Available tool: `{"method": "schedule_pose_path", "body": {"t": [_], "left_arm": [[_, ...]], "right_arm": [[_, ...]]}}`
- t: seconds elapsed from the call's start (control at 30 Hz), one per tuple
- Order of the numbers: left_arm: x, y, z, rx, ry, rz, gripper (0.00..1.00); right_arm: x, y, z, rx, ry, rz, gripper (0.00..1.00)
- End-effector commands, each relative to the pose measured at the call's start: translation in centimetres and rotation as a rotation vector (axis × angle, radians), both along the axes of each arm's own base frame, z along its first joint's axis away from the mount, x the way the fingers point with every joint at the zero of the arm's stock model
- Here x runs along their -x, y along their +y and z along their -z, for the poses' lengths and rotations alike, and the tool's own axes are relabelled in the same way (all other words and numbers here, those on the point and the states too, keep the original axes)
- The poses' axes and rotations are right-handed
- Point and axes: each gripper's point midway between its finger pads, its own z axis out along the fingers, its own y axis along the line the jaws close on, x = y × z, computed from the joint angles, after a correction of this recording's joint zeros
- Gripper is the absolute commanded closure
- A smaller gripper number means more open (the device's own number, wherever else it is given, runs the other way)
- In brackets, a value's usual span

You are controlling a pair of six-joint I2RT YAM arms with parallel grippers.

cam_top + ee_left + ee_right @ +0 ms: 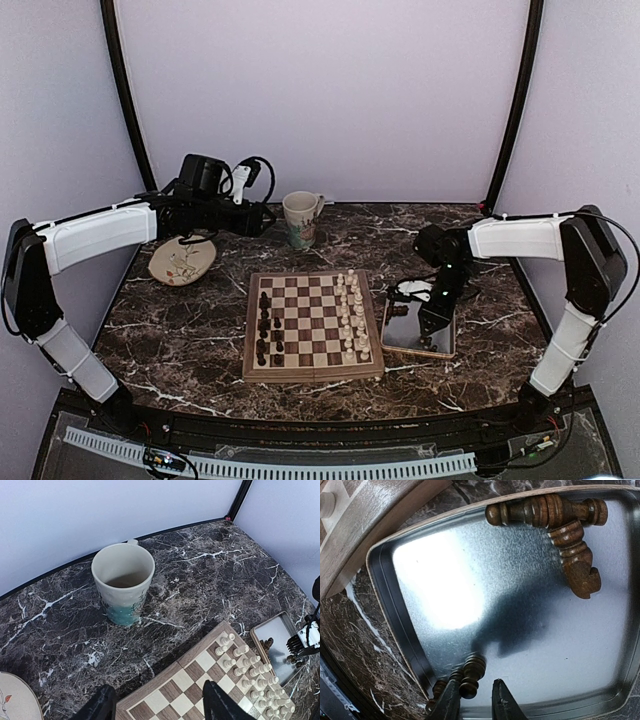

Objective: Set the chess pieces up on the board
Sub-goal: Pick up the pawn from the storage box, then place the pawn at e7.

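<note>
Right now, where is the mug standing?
In the top view, the mug stands upright on the marble table, beyond the far edge of the chessboard, with the plate to its left.

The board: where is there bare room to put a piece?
On the board the middle columns are bare, between the dark chess pieces and the cream chessmen. Both side strips are crowded.

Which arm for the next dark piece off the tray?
Right. Its end effector is low over the metal tray with a dark pawn at its fingertips. The left end effector hovers near the mug, far side of the board.
</note>
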Motion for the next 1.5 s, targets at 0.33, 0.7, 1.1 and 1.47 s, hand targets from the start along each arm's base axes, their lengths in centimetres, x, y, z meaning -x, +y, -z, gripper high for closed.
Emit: {"method": "schedule_pose_path", "body": {"t": [0.33, 0.7, 1.1, 1.47], "left_arm": [[0.1, -0.2, -1.1, 0.022, -0.003, 0.012, 0.39], [0.2, -0.3, -1.2, 0.021, -0.004, 0.016, 0.39], [0.0, 0.1, -1.2, 0.002, -0.015, -0.013, 0.39], [-0.7, 2.7, -2.7, -0.051, -0.089, -0.13, 0.33]], "right_arm": [[-2.0, -0.4, 0.4, 0.057, -0.074, 0.02, 0.85], [-2.6, 2.5, -3.6, -0.092, -0.064, -0.001, 0.97], [-5.7, 8.9, -9.5, -0.254, -0.148, -0.083, 0.96], [-3.4, 21.7, -8.1, -0.194, -0.226, -0.395, 0.96]]}}
